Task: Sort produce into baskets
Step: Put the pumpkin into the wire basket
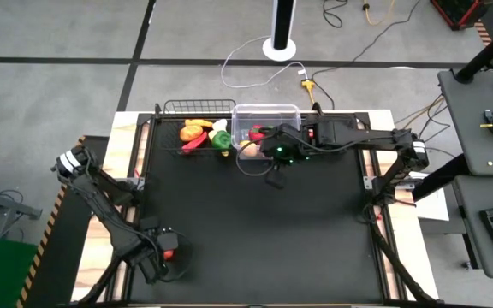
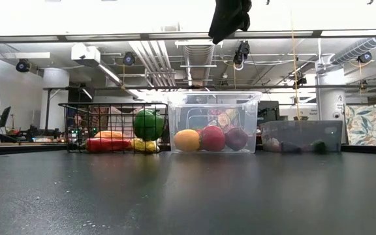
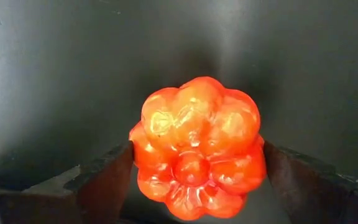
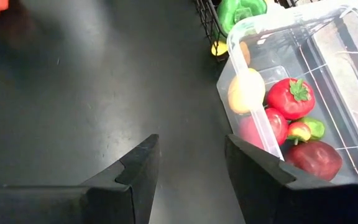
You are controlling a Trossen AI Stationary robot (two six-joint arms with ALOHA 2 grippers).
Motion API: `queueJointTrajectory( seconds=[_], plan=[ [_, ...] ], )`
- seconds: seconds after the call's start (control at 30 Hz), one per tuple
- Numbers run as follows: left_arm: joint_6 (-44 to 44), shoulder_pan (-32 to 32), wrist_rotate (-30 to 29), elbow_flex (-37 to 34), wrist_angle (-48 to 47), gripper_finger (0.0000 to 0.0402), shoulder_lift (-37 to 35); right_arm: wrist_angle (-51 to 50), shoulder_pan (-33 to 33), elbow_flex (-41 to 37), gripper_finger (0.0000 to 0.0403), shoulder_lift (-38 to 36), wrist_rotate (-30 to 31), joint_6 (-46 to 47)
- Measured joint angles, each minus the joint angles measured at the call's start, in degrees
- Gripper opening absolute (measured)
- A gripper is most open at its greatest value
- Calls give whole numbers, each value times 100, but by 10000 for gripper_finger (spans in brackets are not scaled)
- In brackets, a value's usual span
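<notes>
An orange-red ribbed toy pumpkin (image 3: pixel 197 149) lies on the black table near its front left corner (image 1: pixel 170 253). My left gripper (image 1: pixel 164 251) points down over it, open, with one finger (image 3: pixel 107 177) on each side of the pumpkin. My right gripper (image 4: pixel 191 162) hangs open and empty high above the table (image 1: pixel 274 178), beside the near right part of the clear plastic bin (image 1: pixel 268 115). The black wire basket (image 1: pixel 197 128) holds a green pepper (image 2: pixel 148 123) and orange, yellow and red produce. The clear bin holds a red tomato (image 4: pixel 289 98) and other produce. My left gripper comes at the pumpkin from above, its fingers close beside the pumpkin's two opposite sides (image 3: pixel 135 155). I cannot tell whether they touch it. The pumpkin rests on the table.
A third, low container (image 2: pixel 302 136) stands to the right of the clear bin, along the far edge. The broad black tabletop (image 1: pixel 264 239) between the baskets and the near edge is bare. Cables and a stand (image 1: pixel 279 34) lie on the floor beyond the table.
</notes>
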Motion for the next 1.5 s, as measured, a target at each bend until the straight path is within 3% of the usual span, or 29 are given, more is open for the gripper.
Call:
queueJointTrajectory(
  seconds=[0.5, 1.0, 1.5],
  plan=[
    [-168, -4, -259, -124, 76, 337, 12, 2, 0, 0, 173, -2, -2, 25],
    [-299, -44, -450, -85, -128, 384, 27, 9, 0, 0, 173, -2, -4, 27],
    [-315, -44, -445, -268, -233, 377, 305, 120, 0, -189, 173, -9, -7, 27]
  ],
)
